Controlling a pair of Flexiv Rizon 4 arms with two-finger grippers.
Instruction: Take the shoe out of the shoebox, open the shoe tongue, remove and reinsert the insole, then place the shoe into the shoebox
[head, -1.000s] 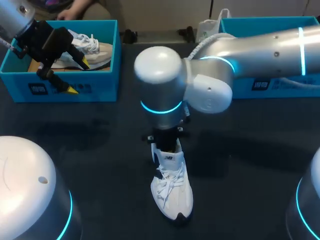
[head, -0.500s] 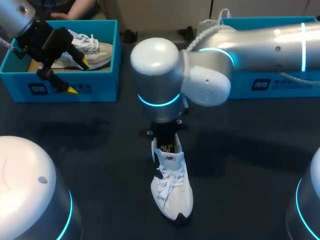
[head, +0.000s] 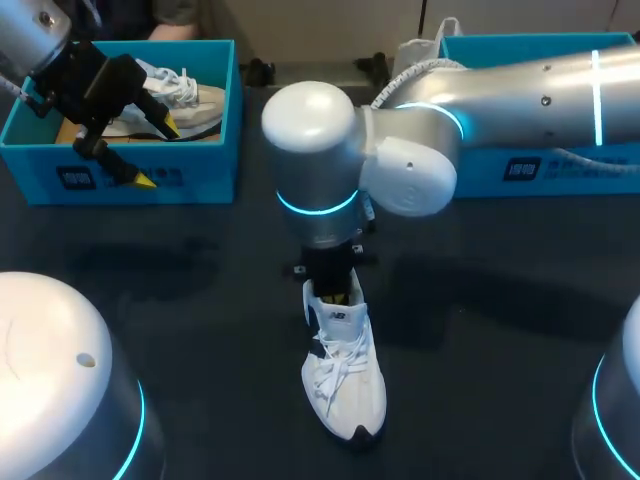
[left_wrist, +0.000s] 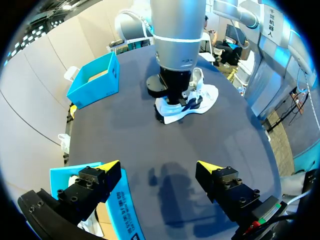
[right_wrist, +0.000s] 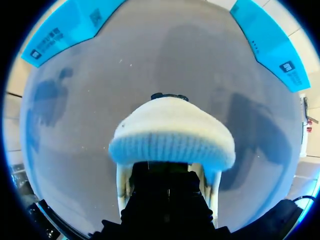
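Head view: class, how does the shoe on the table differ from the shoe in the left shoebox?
The table shoe stands on the dark table, toe toward the camera; the boxed shoe lies crosswise in the blue shoebox. The right tool sits in the table shoe's opening; nothing touches the boxed shoe. Both are white with laces.

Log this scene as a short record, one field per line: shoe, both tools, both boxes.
shoe: white, upright on the dark table, outside both boxes, toe toward the robot
right tool: down at the shoe's heel opening; closed
left tool: open, at the left box's front edge, holding nothing
left box: blue, holds a second shoe
right box: blue, partly hidden by the right arm
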